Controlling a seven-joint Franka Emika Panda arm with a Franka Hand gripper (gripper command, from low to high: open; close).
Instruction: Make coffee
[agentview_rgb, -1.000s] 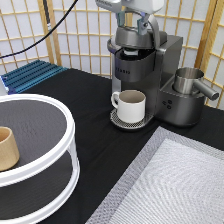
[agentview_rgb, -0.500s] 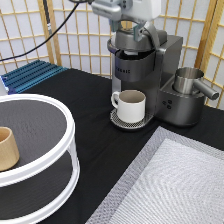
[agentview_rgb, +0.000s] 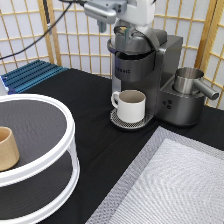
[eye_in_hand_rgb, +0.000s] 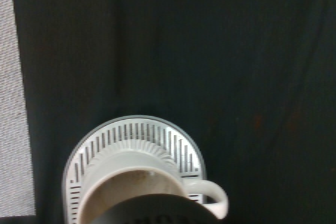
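While the gripper (agentview_rgb: 131, 24) is held above the coffee machine (agentview_rgb: 145, 75), w/ fingers' state not to be told, the mug (agentview_rgb: 131, 105) should be kept centred on drip tray (eye_in_hand_rgb: 135, 150).

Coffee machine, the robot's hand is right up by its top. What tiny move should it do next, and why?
Probably a slow push straight down. The gripper is at the top of the coffee machine, over its brew head, and the white mug already sits on the drip tray below. No coffee pod is visible, so I can't tell whether one is loaded.
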